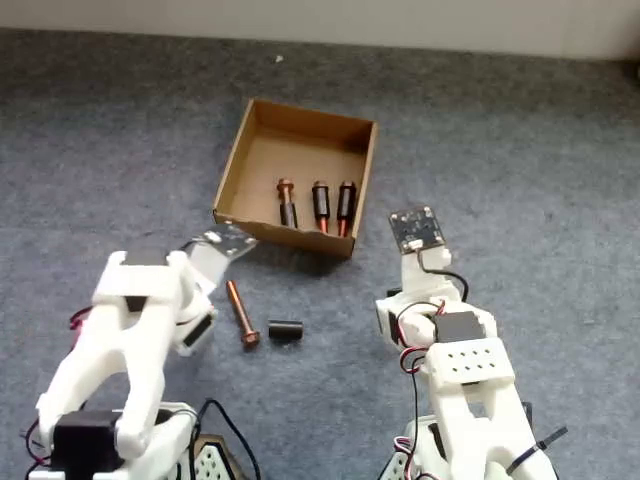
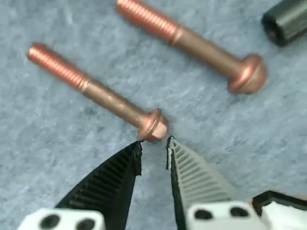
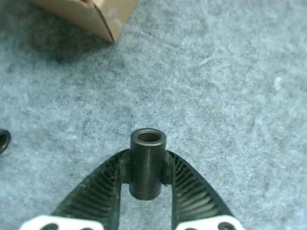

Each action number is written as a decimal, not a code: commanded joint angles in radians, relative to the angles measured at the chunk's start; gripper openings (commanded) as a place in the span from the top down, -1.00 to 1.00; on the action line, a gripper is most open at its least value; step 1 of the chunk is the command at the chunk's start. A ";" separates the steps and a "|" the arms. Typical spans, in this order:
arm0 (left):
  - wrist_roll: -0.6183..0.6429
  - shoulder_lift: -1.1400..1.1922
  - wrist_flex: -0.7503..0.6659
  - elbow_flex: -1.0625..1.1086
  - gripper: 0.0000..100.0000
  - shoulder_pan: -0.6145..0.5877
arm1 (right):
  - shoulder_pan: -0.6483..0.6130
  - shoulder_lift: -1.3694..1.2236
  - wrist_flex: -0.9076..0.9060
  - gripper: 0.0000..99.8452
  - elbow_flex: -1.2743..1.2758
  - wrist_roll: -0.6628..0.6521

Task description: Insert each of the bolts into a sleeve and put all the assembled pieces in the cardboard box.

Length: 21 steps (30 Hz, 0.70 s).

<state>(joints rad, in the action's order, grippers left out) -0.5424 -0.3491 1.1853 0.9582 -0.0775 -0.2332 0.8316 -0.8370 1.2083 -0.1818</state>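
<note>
left gripper [image 2: 153,146], jaws only narrowly parted, sits just short of the hex-head bolt [image 2: 96,91], which lies flat on the grey carpet [image 1: 520,150], well short of its far edge. i'd widen the jaws and close across the smooth shank, leaving the thread free. the bolt's long axis runs away from the gripper, head nearest, while the right gripper [image 3: 146,162] clamps a black sleeve [image 3: 148,139], bore open.

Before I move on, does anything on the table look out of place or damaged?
Nothing stands out. Three assembled pieces lie side by side in the cardboard box; two bolts and a loose sleeve lie flat on the carpet; the right end effector grips a second sleeve.
</note>
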 commanded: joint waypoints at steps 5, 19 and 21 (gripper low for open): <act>0.249 -0.071 -0.178 -0.007 0.76 0.242 | 0.002 0.031 0.019 0.99 -0.013 -0.018; 0.029 -0.180 0.163 -0.334 0.75 0.231 | 0.002 0.030 0.019 0.99 -0.013 -0.021; -0.087 -0.159 0.209 -0.384 0.75 0.180 | 0.002 0.030 0.019 0.99 -0.013 -0.021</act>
<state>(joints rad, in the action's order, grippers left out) -0.4856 -0.5086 1.3249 0.6759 0.1634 -0.2332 0.8316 -0.8370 1.2083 -0.1910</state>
